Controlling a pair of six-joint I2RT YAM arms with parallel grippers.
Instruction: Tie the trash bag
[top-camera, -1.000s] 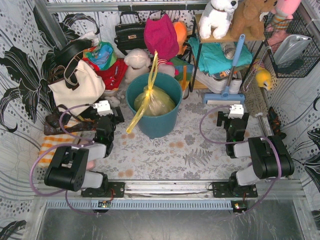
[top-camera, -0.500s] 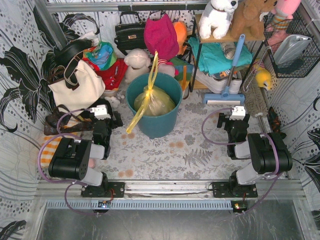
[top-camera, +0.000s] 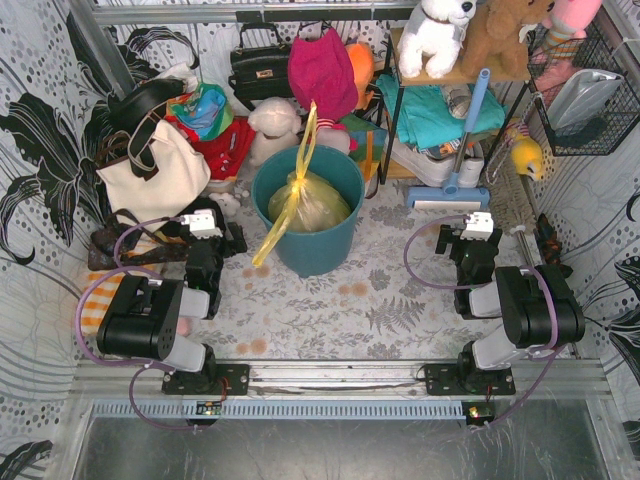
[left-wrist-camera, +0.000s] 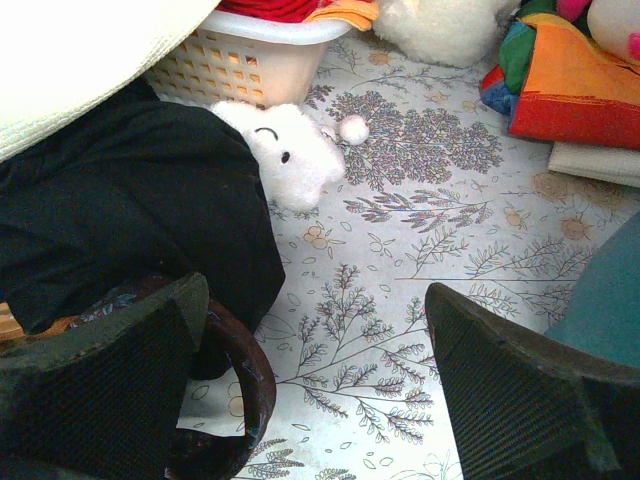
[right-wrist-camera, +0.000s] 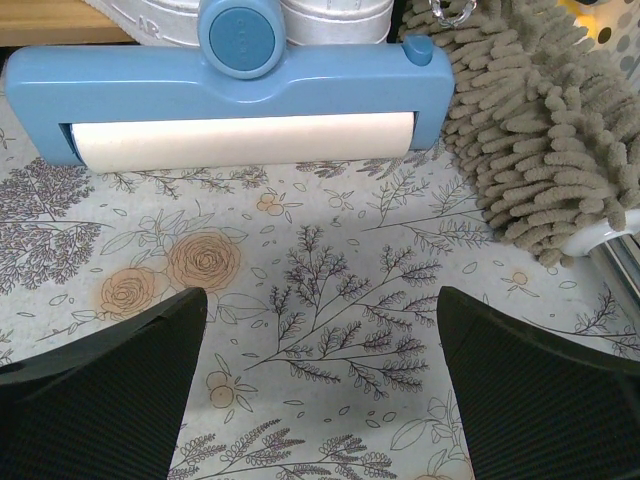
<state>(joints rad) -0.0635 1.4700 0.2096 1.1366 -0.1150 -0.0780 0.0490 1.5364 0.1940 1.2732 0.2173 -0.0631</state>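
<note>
Both idle: left gripper (left-wrist-camera: 310, 390) and right gripper (right-wrist-camera: 320, 390) gape empty either side of bag (top-camera: 322, 210) in bin (top-camera: 312, 255); I'd pinch upright tail (top-camera: 310, 140) and drooping tail (top-camera: 270, 240) near the neck so the knot cinches low.

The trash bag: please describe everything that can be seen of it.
The trash bag is thin, translucent yellow-green plastic, crinkled. Its body sits inside the round teal bin. Its top is gathered, and two long twisted strips run from there: one stands up above the bin, the other hangs over the near rim down the outer wall. Only the bin visibly touches it.
</note>
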